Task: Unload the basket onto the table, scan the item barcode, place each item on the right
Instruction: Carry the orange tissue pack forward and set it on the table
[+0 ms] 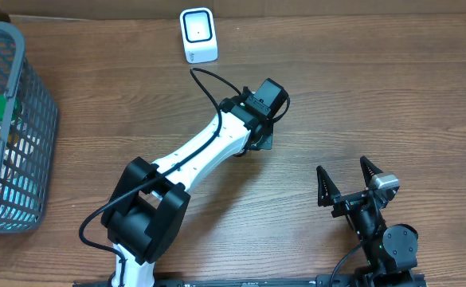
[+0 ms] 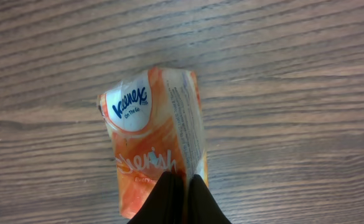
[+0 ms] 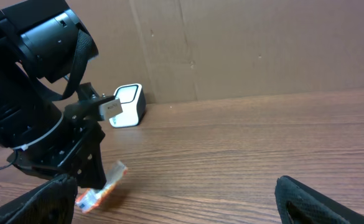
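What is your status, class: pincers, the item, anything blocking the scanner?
Left pincer shut on Kleenex pack. Right pincer open, empty. Scanner stands ahead, nothing between.

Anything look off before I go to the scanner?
The tissue pack is pinched by one end only in the left gripper, so it hangs askew and looks crumpled. Nothing has spilled.
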